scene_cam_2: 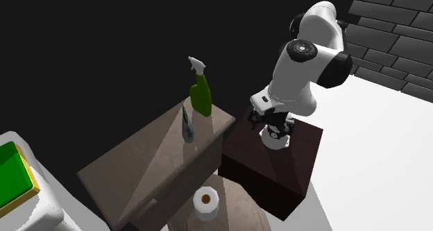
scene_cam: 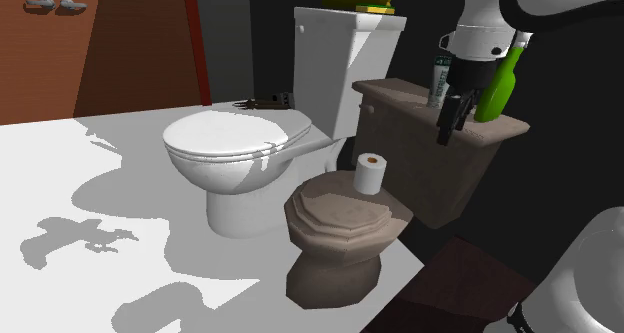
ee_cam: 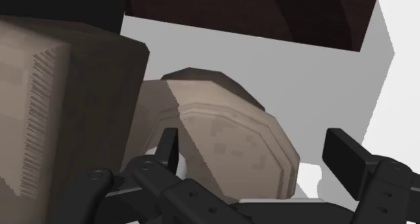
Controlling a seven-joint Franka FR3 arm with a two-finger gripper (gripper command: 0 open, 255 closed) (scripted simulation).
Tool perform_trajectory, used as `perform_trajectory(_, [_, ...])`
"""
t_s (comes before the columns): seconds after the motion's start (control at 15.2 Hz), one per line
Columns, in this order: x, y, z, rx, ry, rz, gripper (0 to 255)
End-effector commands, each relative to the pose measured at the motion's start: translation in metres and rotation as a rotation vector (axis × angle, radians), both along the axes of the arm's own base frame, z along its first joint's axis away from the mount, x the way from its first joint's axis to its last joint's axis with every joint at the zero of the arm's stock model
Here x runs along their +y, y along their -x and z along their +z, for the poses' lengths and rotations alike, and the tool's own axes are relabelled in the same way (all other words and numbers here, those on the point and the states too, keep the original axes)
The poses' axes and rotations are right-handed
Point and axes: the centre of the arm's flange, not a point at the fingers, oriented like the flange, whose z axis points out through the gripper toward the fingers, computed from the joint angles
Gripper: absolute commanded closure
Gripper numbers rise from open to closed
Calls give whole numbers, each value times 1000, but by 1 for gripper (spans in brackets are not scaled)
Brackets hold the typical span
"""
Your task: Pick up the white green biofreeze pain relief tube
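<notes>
The biofreeze tube (scene_cam: 438, 77), white with dark green print, stands upright on the brown toilet tank's flat top (scene_cam: 400, 93); in the second exterior view the tube (scene_cam_2: 187, 125) stands toward the top's far end. My gripper (scene_cam: 452, 129) hangs well away from the tube, out beyond the tank's edge, and partly hides it. In the wrist view the gripper (ee_cam: 256, 159) is open. Its fingers (ee_cam: 344, 155) stand well apart with nothing between them, pointing down past the tank's side (ee_cam: 60, 115) at the brown toilet lid (ee_cam: 229, 138).
A green spray bottle (scene_cam: 500, 81) stands on the tank top close to the tube, seen also as the bottle (scene_cam_2: 200, 95). A toilet paper roll (scene_cam: 370, 172) sits on the brown lid. A white toilet (scene_cam: 235, 146) stands at the shoulder view's left. The dark stand (scene_cam_2: 277, 164) adjoins the tank.
</notes>
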Motion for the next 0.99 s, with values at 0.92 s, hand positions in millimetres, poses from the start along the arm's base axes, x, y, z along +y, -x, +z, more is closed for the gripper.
perform_trajectory(0.92, [-137, -88, 81, -53, -22, 244, 0])
